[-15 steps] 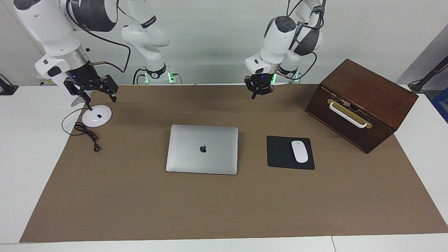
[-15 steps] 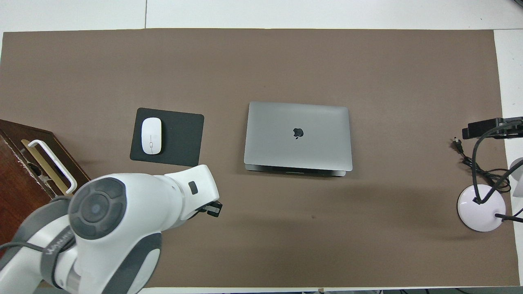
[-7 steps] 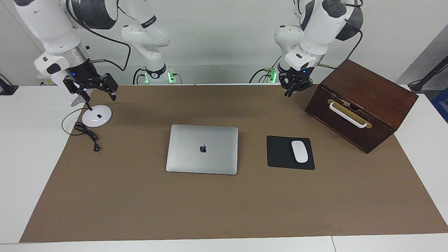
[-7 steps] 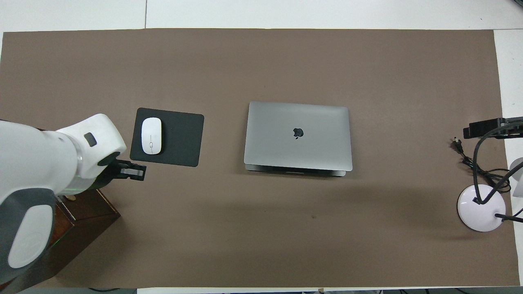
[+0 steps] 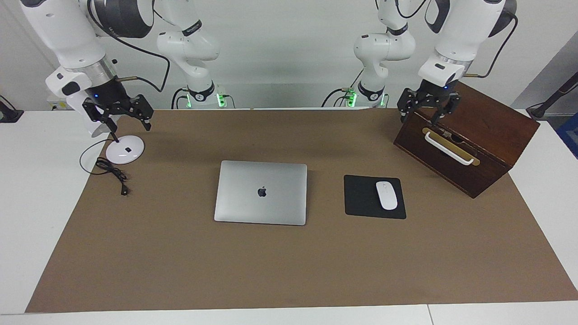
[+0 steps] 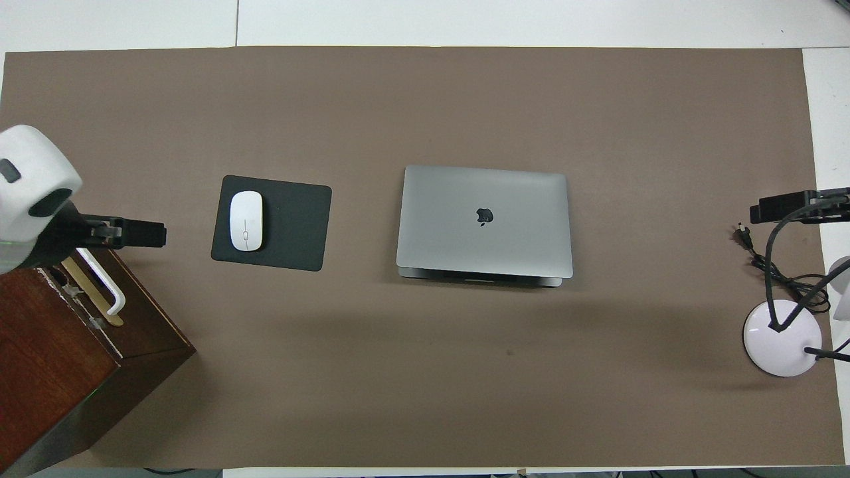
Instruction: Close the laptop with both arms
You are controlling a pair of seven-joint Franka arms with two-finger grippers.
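Observation:
The silver-grey laptop (image 5: 261,192) (image 6: 485,221) lies flat in the middle of the brown mat, lid down and logo up. Neither gripper touches it. My left gripper (image 5: 423,115) (image 6: 126,232) hangs open over the top edge of the wooden box, well off toward the left arm's end of the table, with nothing between its fingers. My right gripper (image 5: 118,118) hangs open above the white lamp base at the right arm's end, also holding nothing.
A black mouse pad (image 5: 361,198) with a white mouse (image 5: 386,195) lies beside the laptop, toward the left arm's end. The dark wooden box (image 5: 478,135) with a white handle stands past it. A round white lamp base (image 5: 125,150) and black cable (image 5: 113,174) sit under the right gripper.
My left arm has swung away from the mat near the laptop to above the wooden box, and its gripper has gone from shut to open. The right arm and the laptop have not moved.

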